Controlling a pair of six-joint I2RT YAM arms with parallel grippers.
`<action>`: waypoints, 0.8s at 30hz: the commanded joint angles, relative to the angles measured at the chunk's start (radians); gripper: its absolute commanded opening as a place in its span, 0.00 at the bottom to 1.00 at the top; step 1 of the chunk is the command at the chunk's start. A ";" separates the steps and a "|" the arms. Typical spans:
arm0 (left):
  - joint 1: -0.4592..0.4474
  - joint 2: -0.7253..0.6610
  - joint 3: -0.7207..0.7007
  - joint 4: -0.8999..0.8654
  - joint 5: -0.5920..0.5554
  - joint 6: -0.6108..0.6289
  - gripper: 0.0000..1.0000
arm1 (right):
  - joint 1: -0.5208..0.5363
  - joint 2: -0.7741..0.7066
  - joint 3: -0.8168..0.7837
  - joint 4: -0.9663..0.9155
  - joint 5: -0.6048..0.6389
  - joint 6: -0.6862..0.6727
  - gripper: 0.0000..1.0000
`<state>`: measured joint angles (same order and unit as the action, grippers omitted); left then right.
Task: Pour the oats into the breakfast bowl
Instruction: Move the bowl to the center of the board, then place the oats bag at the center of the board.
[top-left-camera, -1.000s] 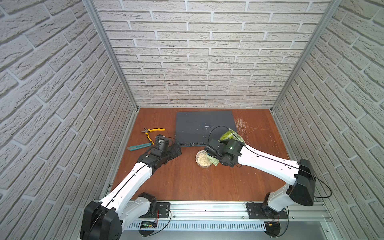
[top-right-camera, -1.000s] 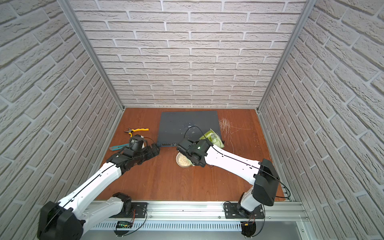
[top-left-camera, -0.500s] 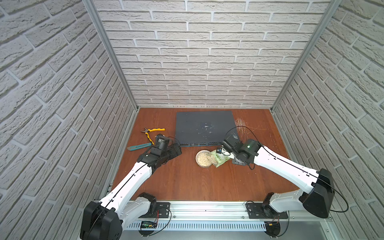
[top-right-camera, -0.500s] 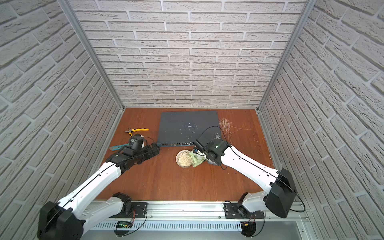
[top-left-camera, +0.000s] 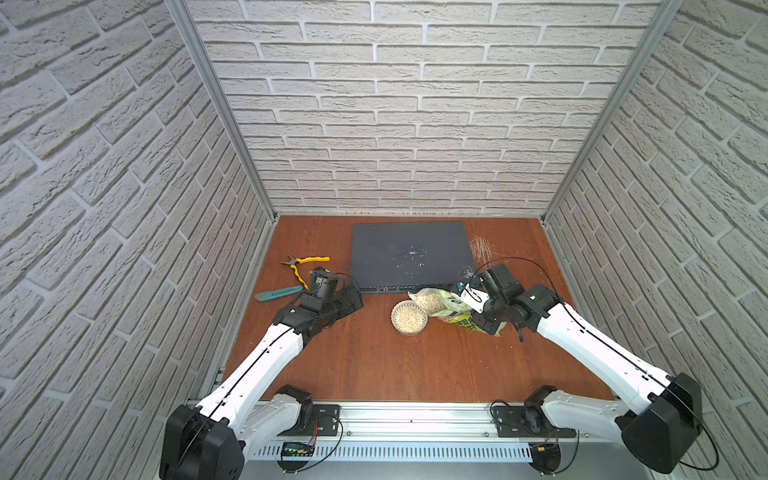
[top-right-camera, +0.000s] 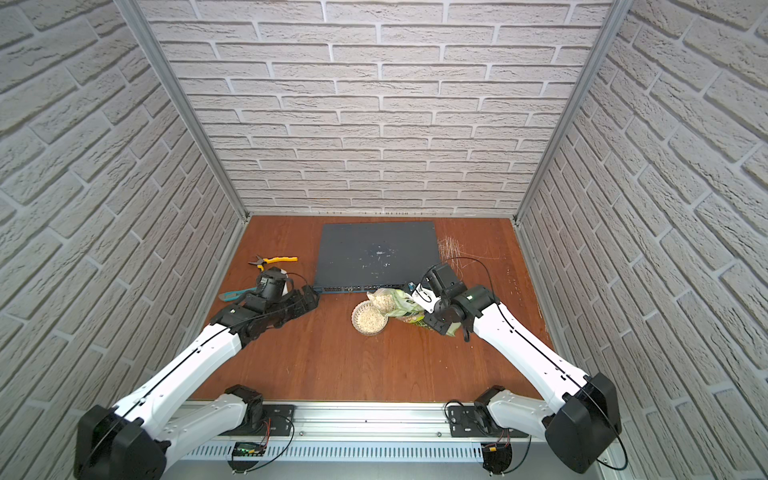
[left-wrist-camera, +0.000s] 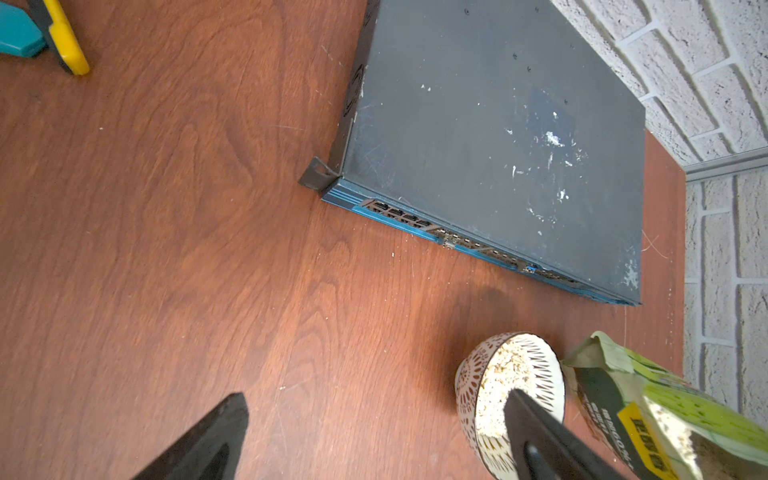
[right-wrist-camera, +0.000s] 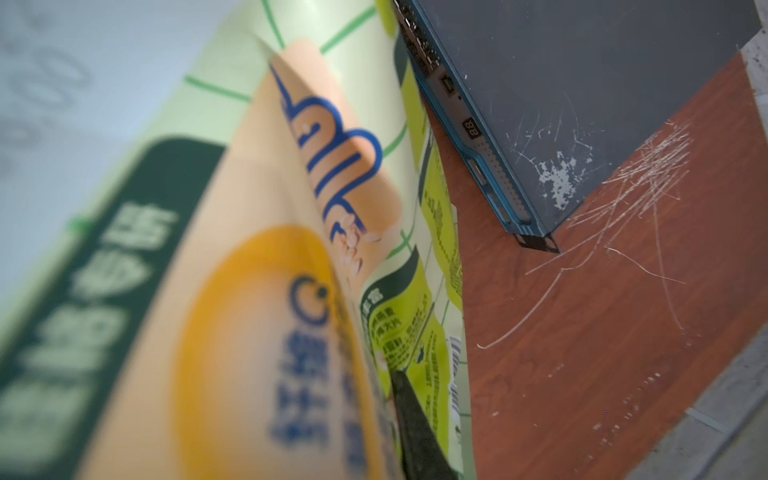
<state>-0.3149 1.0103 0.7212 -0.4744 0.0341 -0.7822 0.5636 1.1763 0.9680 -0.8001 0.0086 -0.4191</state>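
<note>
The breakfast bowl (top-left-camera: 409, 328) (top-right-camera: 360, 316), small and white with lattice sides, stands mid-table with pale oats (top-left-camera: 408, 318) (top-right-camera: 371, 321) in it. Just to its right the green-and-white pouch (top-left-camera: 451, 300) (top-right-camera: 402, 300) leans with its open mouth toward the bowl, and more oats (top-left-camera: 430, 301) show inside it. My right gripper (top-left-camera: 478, 318) (top-right-camera: 434, 316) is shut on the pouch's lower part. In the right wrist view the pouch (right-wrist-camera: 208, 291) fills the left and middle of the frame beside one dark finger (right-wrist-camera: 415, 424). My left gripper (top-left-camera: 353, 300) (left-wrist-camera: 374, 419) hangs open and empty, left of the bowl (left-wrist-camera: 467, 382).
A flat dark network switch (top-left-camera: 411, 253) lies behind the bowl, its front edge close to the pouch. Yellow-handled pliers (top-left-camera: 305, 264) and a teal utility knife (top-left-camera: 276, 293) lie at the left, by my left arm. Brick walls enclose three sides.
My right arm has swung back to the right, carrying the pouch off the bowl and lower beside it. The left arm has not moved.
</note>
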 joint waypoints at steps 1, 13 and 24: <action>0.013 -0.031 0.025 -0.008 -0.010 0.021 0.98 | -0.015 -0.005 -0.013 0.105 -0.226 0.048 0.04; 0.120 -0.098 0.033 -0.066 0.021 0.091 0.98 | 0.008 0.067 -0.103 0.370 -0.448 0.163 0.04; 0.245 -0.148 0.067 -0.065 0.108 0.195 0.98 | 0.079 0.244 -0.138 0.801 -0.497 0.269 0.14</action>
<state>-0.0910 0.8795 0.7586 -0.5537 0.1040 -0.6346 0.6346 1.4139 0.8417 -0.1913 -0.4324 -0.1963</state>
